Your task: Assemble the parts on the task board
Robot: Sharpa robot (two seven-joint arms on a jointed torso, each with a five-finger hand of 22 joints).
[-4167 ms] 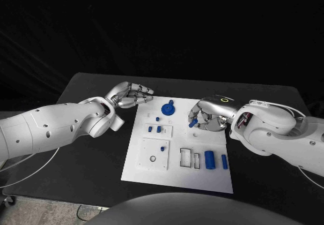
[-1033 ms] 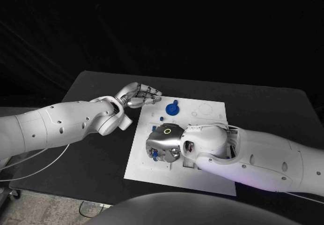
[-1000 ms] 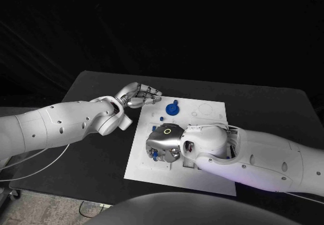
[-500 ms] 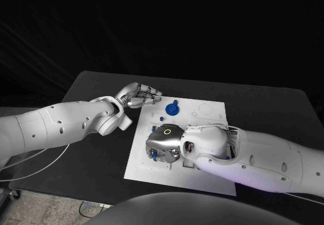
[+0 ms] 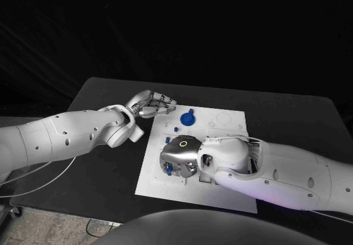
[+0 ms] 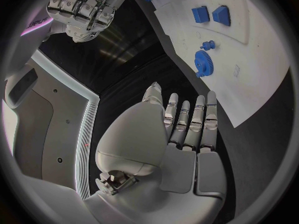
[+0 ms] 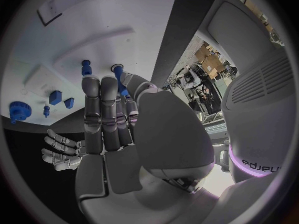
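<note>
The white task board (image 5: 228,122) lies mid-table. My right hand (image 5: 180,154) hovers low over its near-left part, pinching a slim blue peg (image 7: 118,79) between thumb and fingers; the peg's tip (image 5: 168,168) shows below the hand. A second blue peg (image 7: 86,67) stands upright in the board just beside the held one. My left hand (image 5: 152,104) holds nothing and sits by the board's far-left corner, fingers loosely extended (image 6: 187,119). A blue gear (image 5: 188,118) lies flat on the board's far side.
Two small blue blocks (image 6: 199,13) and a short blue pin (image 6: 207,45) sit on the board between the gear (image 6: 202,62) and my right hand. My right forearm (image 5: 279,171) covers the board's near-right part. Black table (image 5: 103,168) surrounds the board.
Since 4.2 s ago my right hand carried the blue peg from the board's far right to its near-left part. Over the last second it has barely moved. The left hand has stayed put.
</note>
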